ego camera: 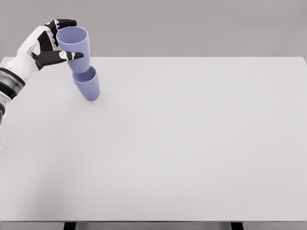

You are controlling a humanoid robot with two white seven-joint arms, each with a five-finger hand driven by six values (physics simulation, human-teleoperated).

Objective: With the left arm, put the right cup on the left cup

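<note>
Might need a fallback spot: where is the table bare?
Bare: all of the white table right of and in front of the lower cup. Crowded: the far-left corner, where the left robot hand holds the upper cup above the lower one.

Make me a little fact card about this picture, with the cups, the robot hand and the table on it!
Upper cup: purple, held in the air, its bottom above the lower cup
Lower cup: purple, standing on the table, leaning a bit
Left hand: white and black, fingers wrapped around the upper cup
Right hand: not in the picture
Table: white, with the lower cup near its far left part
Stacking: upper cup is still above the lower one, hand has not let go
</note>
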